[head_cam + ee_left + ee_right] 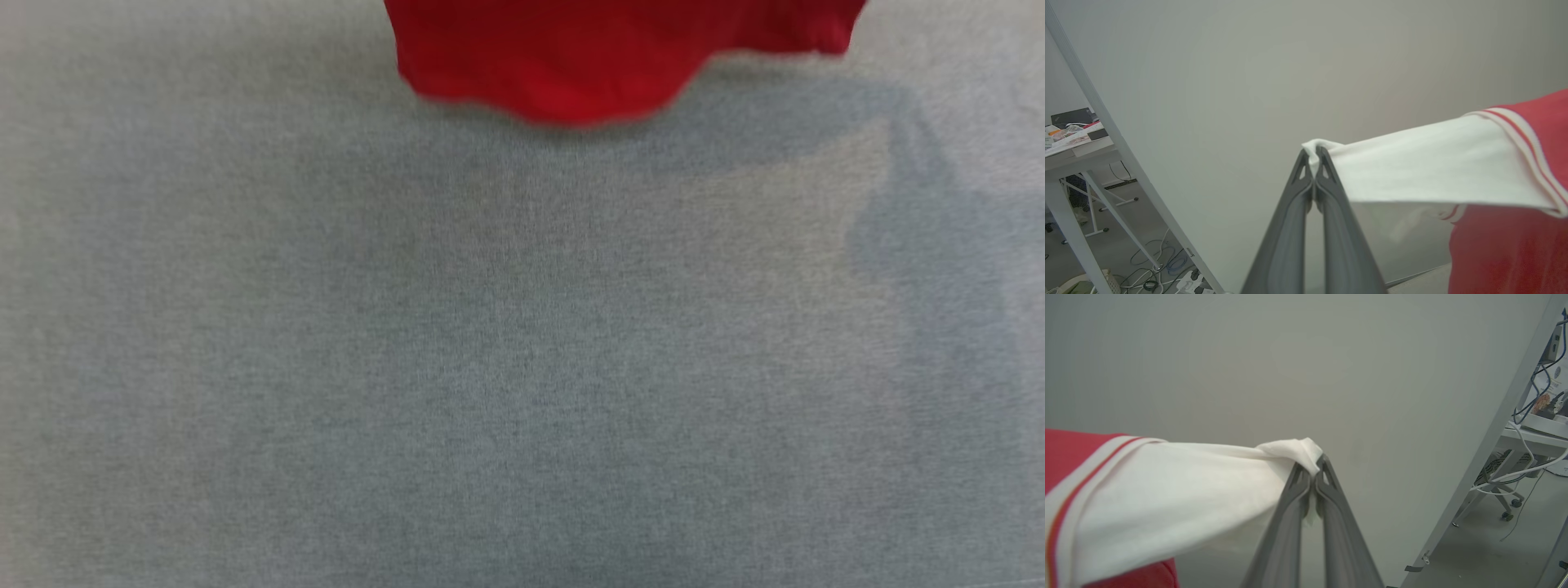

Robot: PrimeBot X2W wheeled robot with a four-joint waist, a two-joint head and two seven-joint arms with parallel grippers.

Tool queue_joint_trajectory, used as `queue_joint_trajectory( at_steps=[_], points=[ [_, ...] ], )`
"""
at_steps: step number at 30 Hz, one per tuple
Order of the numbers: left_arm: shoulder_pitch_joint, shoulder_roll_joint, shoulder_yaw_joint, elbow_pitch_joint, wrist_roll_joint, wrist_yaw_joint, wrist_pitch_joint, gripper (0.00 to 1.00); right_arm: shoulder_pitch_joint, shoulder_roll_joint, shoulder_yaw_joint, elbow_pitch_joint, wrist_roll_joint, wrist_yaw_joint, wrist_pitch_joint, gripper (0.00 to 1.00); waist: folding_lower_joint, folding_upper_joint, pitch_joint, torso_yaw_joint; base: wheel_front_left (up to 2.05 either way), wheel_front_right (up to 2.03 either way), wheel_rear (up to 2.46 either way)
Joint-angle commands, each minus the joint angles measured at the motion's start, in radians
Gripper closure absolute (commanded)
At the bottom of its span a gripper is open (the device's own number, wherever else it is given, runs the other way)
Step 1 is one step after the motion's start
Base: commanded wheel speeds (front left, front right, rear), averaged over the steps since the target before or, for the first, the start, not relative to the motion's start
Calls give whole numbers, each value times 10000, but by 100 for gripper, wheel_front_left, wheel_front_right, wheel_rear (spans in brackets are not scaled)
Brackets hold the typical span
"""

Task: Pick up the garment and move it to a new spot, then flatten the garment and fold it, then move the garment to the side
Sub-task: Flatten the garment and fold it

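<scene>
**Garment hung between two grippers, both sleeve ends pinched.** The left gripper [1314, 152] has its fingers pressed together on the very end of one white sleeve [1433, 167]. From its tips the garment [1511, 245] stretches off sideways, and the red body hangs below that sleeve. The right gripper [1312, 462] pinches the end of the other sleeve [1180, 498] in the same way, with a small bunch of white cloth gathered at its tips. Below and between the two grippers, in the head view, the red hem [571, 73] hangs over the grey surface [522, 367]. Its edge is blurred, and whether it touches the surface cannot be told.

**Likely faults.**
- Each hold takes only a little cloth at the sleeve's end. The weight of the body pulling along the sleeve could draw that cloth out of the fingertips, and the garment would drop on that side.
- If the hem is swinging when it is lowered, it may land rucked or tucked under.
- If the grippers come down unevenly, the body would lie skewed and be harder to flatten.
</scene>
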Motion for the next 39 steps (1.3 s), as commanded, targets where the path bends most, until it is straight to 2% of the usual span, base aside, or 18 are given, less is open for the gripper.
queue_joint_trajectory(
  at_steps=[1, 9, 17, 22, 28, 39],
  points=[
    [-787, 52, -69, 397, 198, -41, -272, 100, -620, 100, 0, 366, -146, -9, -236, 100, -2, 0, 1573, 78, 0, 0, 0],
    [-3642, -365, -736, 2617, 857, -143, -1959, 100, -3105, 670, 281, 2180, -838, -9, -1724, 100, -2, 0, 2774, 191, 0, 0, 0],
    [-4439, -685, -857, 4659, 850, -180, -3853, 100, -3821, 923, 1103, 3563, -643, -9, -2969, 100, -2, 0, 3269, 493, 0, 0, 0],
    [-3791, -756, -1156, 5402, 678, -202, -4690, 100, -3333, 1027, 1359, 4283, -295, -9, -3547, 100, -2, 0, 3257, 632, 0, 0, 0],
    [-2093, -1018, -1496, 5971, 165, -213, -5388, 100, -2026, 1050, 1935, 4829, 288, -9, -3839, 100, -2, 0, 2822, 739, 0, 0, 0],
    [1440, -1538, -1956, 6845, -659, -216, -5841, 100, 910, 818, 3014, 5472, 1408, -9, -3158, 100, -2, 0, 863, 822, 0, 0, 0]
  ],
)
